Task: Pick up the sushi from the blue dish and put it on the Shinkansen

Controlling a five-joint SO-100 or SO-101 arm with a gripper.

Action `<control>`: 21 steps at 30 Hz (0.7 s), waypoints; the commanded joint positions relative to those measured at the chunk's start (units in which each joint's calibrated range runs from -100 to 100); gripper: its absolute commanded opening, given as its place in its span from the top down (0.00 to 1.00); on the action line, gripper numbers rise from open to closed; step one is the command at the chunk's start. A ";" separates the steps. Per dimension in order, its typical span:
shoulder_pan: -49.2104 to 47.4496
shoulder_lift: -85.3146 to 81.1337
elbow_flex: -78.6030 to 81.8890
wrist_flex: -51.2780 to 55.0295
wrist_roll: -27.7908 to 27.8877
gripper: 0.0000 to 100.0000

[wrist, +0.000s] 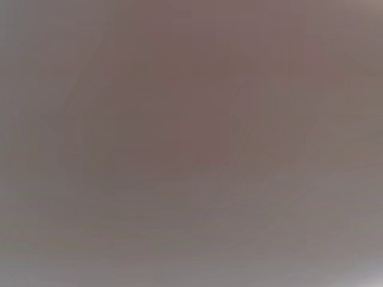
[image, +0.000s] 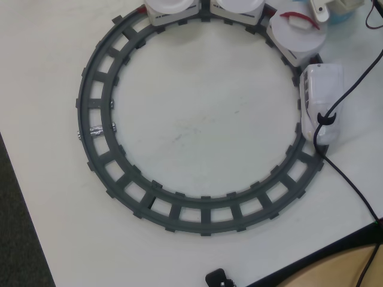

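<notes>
In the overhead view a dark grey ring track lies on a white tabletop, filling most of the picture. The Shinkansen stands on the right side of the ring, its white engine pointing toward the near edge, dark side windows along its left flank. A black cable crosses over the engine's nose and runs off to the near right. Behind the engine, along the far arc of the track, three carriages carry round white plates; the plate closest to the engine bears a thin red strip, likely a piece of sushi, though it is too small to be sure. At the far right corner a sliver of the blue dish shows, mostly covered by a pale part of the arm. The hand itself cannot be made out there, and I cannot tell whether it is released or clenched. The wrist view is a uniform grey-brown blur with nothing recognisable.
</notes>
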 commanded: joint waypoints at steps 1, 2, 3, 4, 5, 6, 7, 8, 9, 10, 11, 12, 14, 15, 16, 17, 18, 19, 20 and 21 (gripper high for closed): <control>-0.15 -5.16 -3.02 2.70 -0.25 0.98; -0.24 -6.33 -3.11 3.81 -0.25 0.98; -0.24 -7.59 -3.02 5.01 -0.25 0.98; -0.24 -8.84 -2.85 6.12 -0.25 0.98; -0.24 -9.84 -2.76 7.40 -0.25 0.98; -0.24 -10.84 -2.76 8.86 -0.25 0.98; -0.24 -11.85 -2.76 10.49 -0.25 0.98; -0.24 -12.76 -2.76 12.03 -0.25 0.98; -0.33 -13.85 -2.76 13.05 -0.25 0.98; -0.33 -15.10 -2.67 13.91 -0.25 0.98; -0.33 -16.44 -2.67 14.76 -0.25 0.98; -0.33 -17.77 -2.67 15.45 -0.25 0.98; -0.33 -20.61 -2.67 16.82 -0.25 0.98; -0.33 -21.95 -2.67 17.59 -0.25 0.98; -0.33 -23.29 -2.31 18.27 -0.25 0.98; -0.41 -24.79 -1.86 18.70 -0.25 0.98; -0.41 -26.29 -1.14 19.13 -0.25 0.98; -0.41 -27.88 -0.33 19.39 -0.25 0.98; -0.41 -29.55 0.75 19.56 -0.25 0.98; -0.50 -31.30 2.00 19.56 -0.25 0.98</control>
